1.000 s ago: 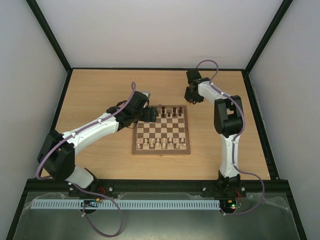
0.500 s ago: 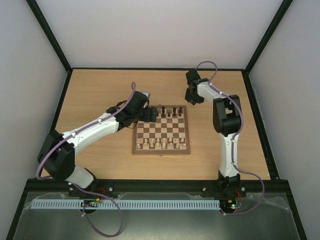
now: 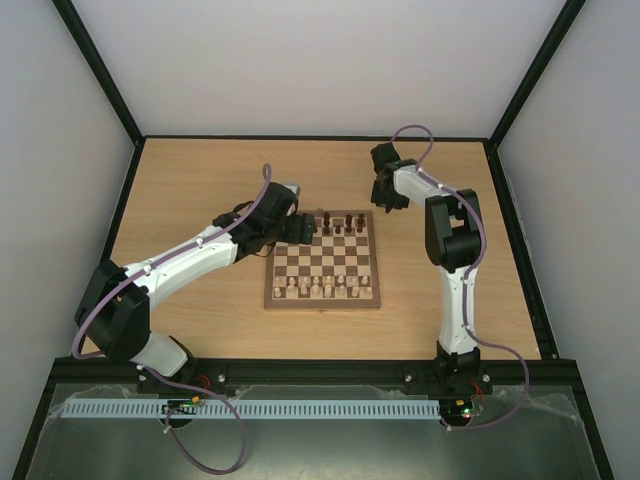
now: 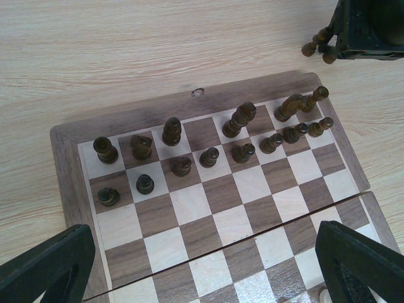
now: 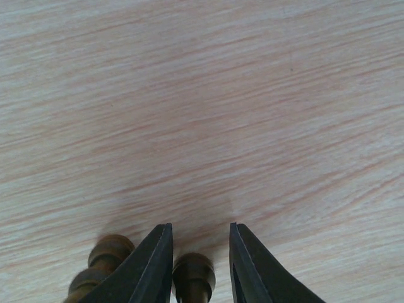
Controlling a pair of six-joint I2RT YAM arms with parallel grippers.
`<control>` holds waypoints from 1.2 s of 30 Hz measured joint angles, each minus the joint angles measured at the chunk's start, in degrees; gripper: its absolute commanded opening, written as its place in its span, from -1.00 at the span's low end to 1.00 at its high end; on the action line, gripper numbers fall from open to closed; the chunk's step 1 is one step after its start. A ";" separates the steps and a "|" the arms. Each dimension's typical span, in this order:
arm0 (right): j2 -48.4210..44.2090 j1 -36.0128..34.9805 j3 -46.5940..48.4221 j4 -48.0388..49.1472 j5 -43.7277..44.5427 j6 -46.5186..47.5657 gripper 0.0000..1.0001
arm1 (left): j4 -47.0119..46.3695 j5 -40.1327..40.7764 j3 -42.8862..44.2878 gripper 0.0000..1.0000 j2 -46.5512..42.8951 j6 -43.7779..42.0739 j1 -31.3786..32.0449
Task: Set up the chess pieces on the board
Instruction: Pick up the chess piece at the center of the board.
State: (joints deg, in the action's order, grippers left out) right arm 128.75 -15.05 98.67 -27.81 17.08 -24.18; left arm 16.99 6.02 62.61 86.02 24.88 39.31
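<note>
right arm had edged slightly leftward; left arm kept its place. right gripper [image 5: 199, 228] sat low over the table [image 5: 202, 95] beyond the board [image 4: 189, 107], jaws parted astride one dark piece [image 5: 193, 276], a second piece [image 5: 104, 259] just beside. left gripper [image 3: 299, 229] hovered above the board, fingers spread wide; dark chess pieces [image 4: 208, 155] stood in its far rows.

The left arm [image 3: 190, 255] and right arm [image 3: 458, 300] share one build: white tubular links, black joint housings and a bulky black shoulder block. A mauve cable [image 3: 413, 126] runs along each in loose loops. The fingers [image 5: 151, 265] are matte black, flat-sided wedges that taper to narrow tips.
</note>
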 measured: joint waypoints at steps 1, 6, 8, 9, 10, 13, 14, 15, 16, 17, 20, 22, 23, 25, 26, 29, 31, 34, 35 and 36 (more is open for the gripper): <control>-0.13 0.02 -0.26 0.11 0.22 0.04 -0.46 | 0.00 0.00 0.00 0.98 0.00 0.00 0.00; -1.51 0.00 -2.64 0.52 1.18 0.04 -0.46 | 0.00 -0.02 0.00 0.98 0.00 0.00 0.00; -2.19 0.00 -3.76 0.79 1.38 0.04 -0.45 | 0.00 -0.02 0.00 0.97 0.00 0.00 0.00; -2.54 0.00 -4.31 0.90 1.42 0.02 -0.44 | 0.00 -0.02 -0.02 0.98 0.00 0.00 0.00; -2.91 0.00 -4.83 1.09 1.42 0.02 -0.44 | -0.02 -0.02 -0.02 0.98 0.00 0.00 0.00; -4.09 0.07 -6.47 1.09 1.14 0.00 -0.38 | 0.00 -0.02 -0.02 0.98 0.00 0.00 0.00; -4.39 0.09 -6.91 1.16 0.96 0.00 -0.34 | 0.00 -0.02 -0.02 0.98 0.00 0.00 0.00; -5.01 0.13 -7.72 1.20 0.68 -0.02 -0.31 | 0.00 -0.02 -0.02 0.98 0.00 0.00 0.00; -5.51 0.17 -8.37 1.14 0.37 -0.02 -0.28 | 0.00 -0.02 0.00 0.98 0.00 0.00 0.00; -6.03 0.22 -8.96 1.09 0.04 -0.02 -0.26 | -0.02 -0.02 -0.02 0.98 0.00 0.00 0.00; -7.15 0.46 -9.20 1.14 -0.57 -0.02 -0.26 | -0.02 -0.02 -0.02 0.98 0.00 0.00 0.00; -8.00 0.70 -9.20 1.16 -0.98 -0.02 -0.28 | -0.02 -0.02 -0.02 0.98 0.00 0.00 0.00; -8.41 0.81 -9.20 1.18 -1.11 -0.02 -0.30 | -0.02 -0.02 -0.02 0.98 0.00 0.00 0.00; -9.09 1.03 -9.20 1.20 -1.38 -0.04 -0.35 | -0.02 -0.02 -0.02 0.98 0.00 0.00 0.00; -9.31 1.16 -9.20 1.25 -1.51 -0.04 -0.42 | -0.02 -0.02 -0.02 0.98 0.00 0.00 0.00; -9.44 1.22 -9.20 1.55 -1.97 -0.22 -0.53 | -0.02 0.00 -0.02 0.98 0.00 0.00 0.00; -9.44 1.27 -9.20 1.62 -2.25 -0.20 -0.60 | 0.00 0.00 -0.02 0.98 0.00 0.00 0.00; -9.44 1.27 -9.20 2.01 -2.69 -0.35 -0.67 | 0.00 0.00 -0.02 0.98 0.00 0.00 0.00; -9.44 1.27 -9.20 2.08 -2.78 -0.33 -0.69 | 0.00 0.00 -0.02 0.98 0.00 -0.02 0.00; -9.44 1.27 -9.20 2.12 -2.89 -0.33 -0.71 | 0.00 0.00 -0.02 0.98 0.00 0.00 0.00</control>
State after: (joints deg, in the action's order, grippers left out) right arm 119.31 -13.78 89.47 -25.69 14.20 -24.51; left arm 16.99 6.02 62.59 86.02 24.88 39.31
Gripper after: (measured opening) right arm 0.172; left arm 0.988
